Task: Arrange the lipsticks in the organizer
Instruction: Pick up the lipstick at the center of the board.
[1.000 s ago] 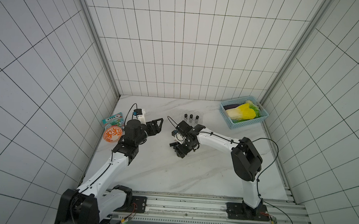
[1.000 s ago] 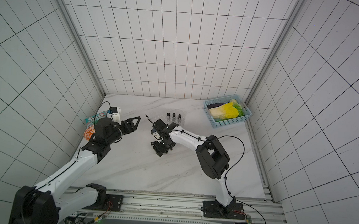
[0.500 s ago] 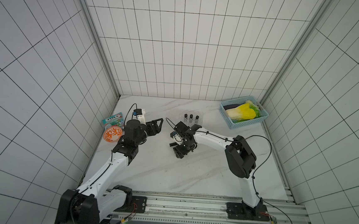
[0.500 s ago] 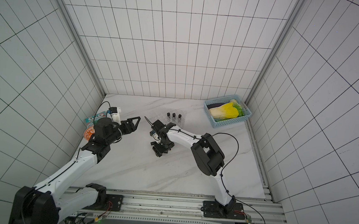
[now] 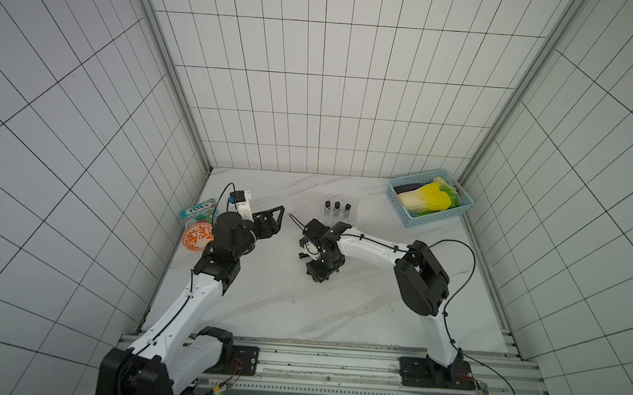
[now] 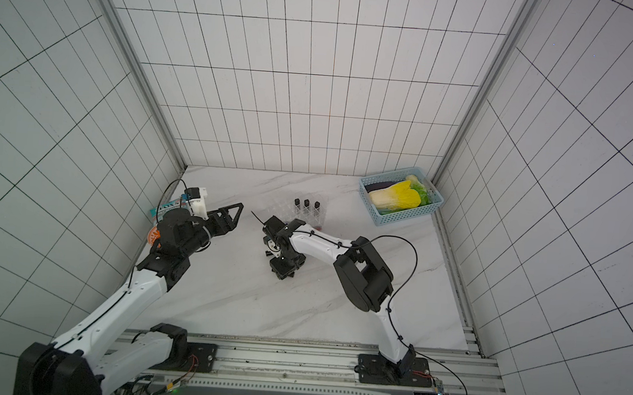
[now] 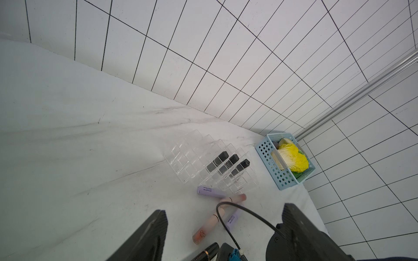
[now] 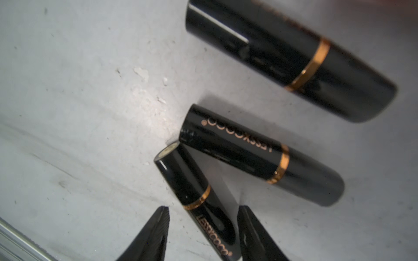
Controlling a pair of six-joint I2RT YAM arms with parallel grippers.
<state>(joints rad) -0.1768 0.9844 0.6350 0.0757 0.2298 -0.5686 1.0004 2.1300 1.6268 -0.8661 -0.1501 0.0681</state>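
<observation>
right end effector apart, straddling black lipstick | left end effector apart

light blue basket holding cabbage, orange patterned dish, teal packet

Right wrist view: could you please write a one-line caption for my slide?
Three black, gold-banded lipsticks lie on the marble table; the open jaws flank the nearest lipstick.
</observation>
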